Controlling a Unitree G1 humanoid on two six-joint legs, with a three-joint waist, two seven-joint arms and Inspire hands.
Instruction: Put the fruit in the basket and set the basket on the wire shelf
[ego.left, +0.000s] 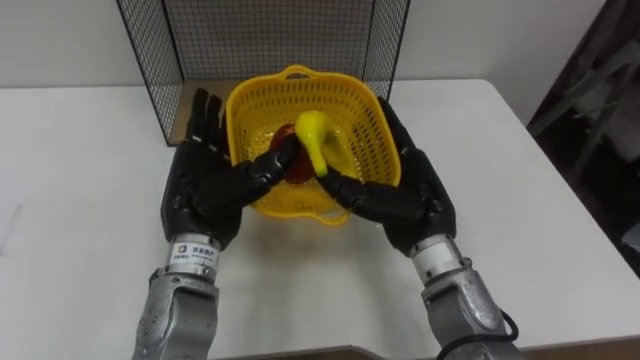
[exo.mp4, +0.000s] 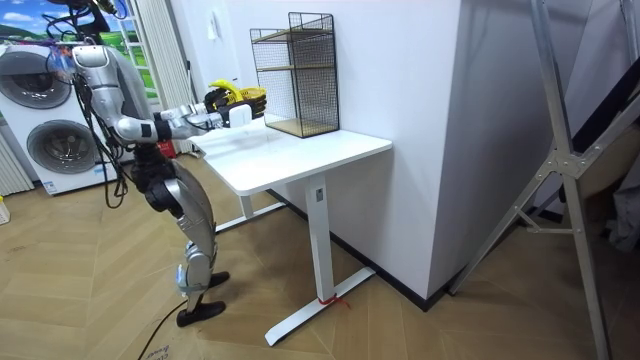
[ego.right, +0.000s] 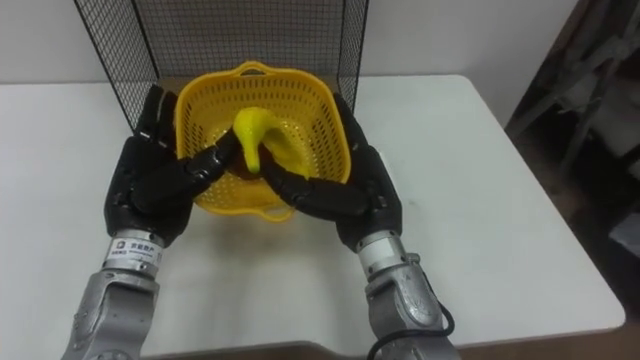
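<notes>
A yellow plastic basket (ego.left: 300, 75) is held between my two hands just in front of the black wire shelf (ego.left: 270, 30). A yellow banana (ego.left: 312, 135) lies in it on top of a red fruit (ego.left: 298, 168). My left hand (ego.left: 205, 190) lies along the basket's left wall, its thumb hooked over the near rim. On the other side my right hand (ego.left: 415, 195) clasps the right wall, also with the thumb across the near rim. In the room view I stand at the table's end, arms stretched forward with the basket (exo.mp4: 240, 97) above the tabletop.
The white table (ego.left: 80, 200) reaches out on both sides of the basket, its right edge near a dark metal stand (ego.left: 590, 80). The shelf (exo.mp4: 295, 70) stands at the table's back by the wall. Washing machines (exo.mp4: 45, 120) are behind me.
</notes>
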